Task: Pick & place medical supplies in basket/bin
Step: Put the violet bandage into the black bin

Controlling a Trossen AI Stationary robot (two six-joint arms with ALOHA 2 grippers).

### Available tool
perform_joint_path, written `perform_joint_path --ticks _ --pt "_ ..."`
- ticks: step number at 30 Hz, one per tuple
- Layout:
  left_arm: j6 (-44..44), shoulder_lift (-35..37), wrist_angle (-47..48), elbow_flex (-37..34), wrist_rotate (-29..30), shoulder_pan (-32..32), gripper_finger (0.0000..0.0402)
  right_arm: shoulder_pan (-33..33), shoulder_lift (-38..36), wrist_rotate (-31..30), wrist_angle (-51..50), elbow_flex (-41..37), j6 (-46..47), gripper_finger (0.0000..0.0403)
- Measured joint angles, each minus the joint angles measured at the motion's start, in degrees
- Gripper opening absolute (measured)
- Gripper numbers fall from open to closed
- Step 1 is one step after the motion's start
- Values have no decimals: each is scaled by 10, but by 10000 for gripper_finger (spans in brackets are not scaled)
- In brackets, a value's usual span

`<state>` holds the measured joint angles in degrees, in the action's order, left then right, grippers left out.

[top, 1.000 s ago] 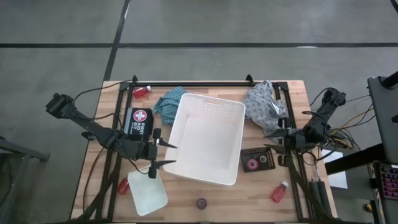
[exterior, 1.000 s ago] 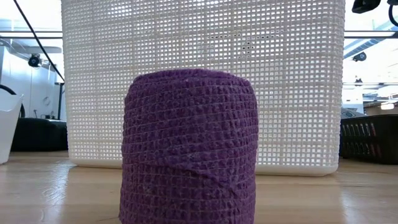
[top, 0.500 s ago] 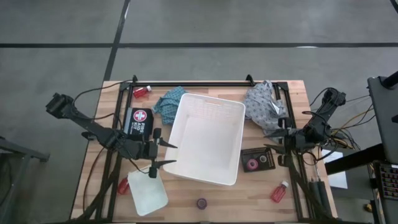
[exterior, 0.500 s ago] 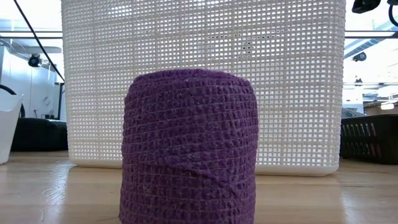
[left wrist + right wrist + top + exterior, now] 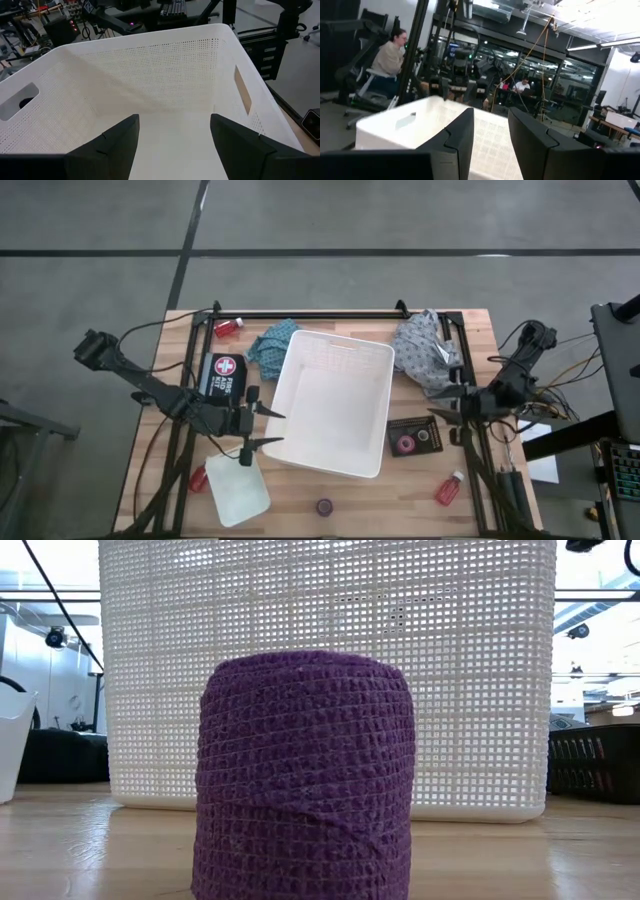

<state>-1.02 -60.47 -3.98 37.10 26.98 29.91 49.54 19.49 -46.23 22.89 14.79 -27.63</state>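
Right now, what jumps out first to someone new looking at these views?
The big white basket in the middle of the table, empty inside, with the left tool open at its left wall. In the low view a purple roll fills the foreground in front of that basket. Supplies lie scattered around: a teal cloth and a grey cloth at the basket's far corners, red bottles near the table edges.

a grey concrete floor [image 5: 400, 220] with dark seam lines surrounds the wooden table [image 5: 380, 500]. beyond it, the room has glass partitions [image 5: 540, 60], ceiling strip lights [image 5: 592, 45], hanging cables, desks, and seated people [image 5: 390, 55] at workstations farther off.
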Motion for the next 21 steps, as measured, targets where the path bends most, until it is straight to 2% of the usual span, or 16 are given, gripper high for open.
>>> perform_joint_path --ticks 4,8,11,17,21 --pt "0 0 0 0 0 0 252 2 57 1 -36 59 -13 123" --pt "0 0 0 0 0 0 250 2 168 2 -119 141 7 128" --pt "0 0 0 0 0 0 251 2 260 2 -162 201 70 130" --pt "0 0 1 0 0 0 252 4 427 -17 -196 315 254 123" --pt "2 0 1 0 0 0 251 20 520 -21 -193 384 306 121"
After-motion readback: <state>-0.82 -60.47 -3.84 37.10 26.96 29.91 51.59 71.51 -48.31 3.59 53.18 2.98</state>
